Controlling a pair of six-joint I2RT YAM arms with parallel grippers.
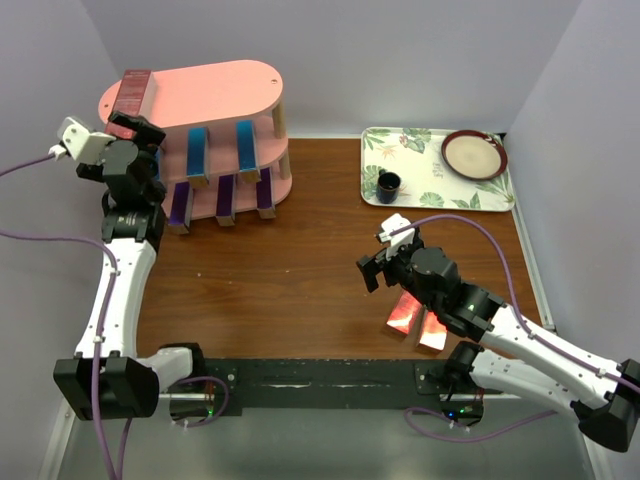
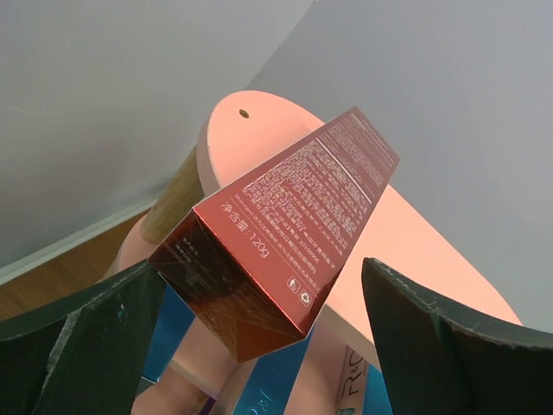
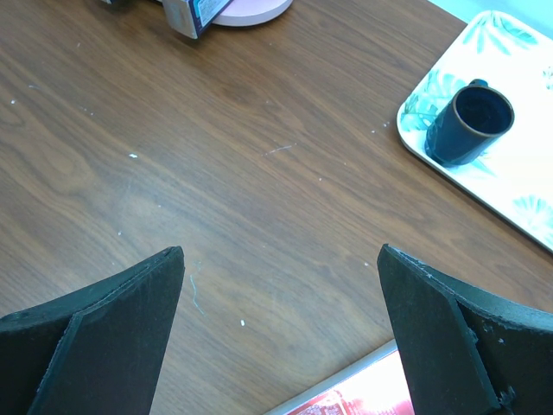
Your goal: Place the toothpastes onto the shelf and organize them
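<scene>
While two red toothpaste cartons lie on the table under the right arm, right gripper hangs fingers-apart, empty, and left gripper is spread wide flanking a third red carton flat on the shelf top tier, long axis pointing away, near end overhanging.

The glossy metallic red rectangular carton, at the left end of the pink oval shelf board, reads "120g" beside Chinese characters; its denser small print is illegible

One red carton lies on the top tier of the pink shelf, at its left end. Three blue cartons sit mid-tier and three purple cartons lowest. Two red cartons lie flat, near right.
</scene>
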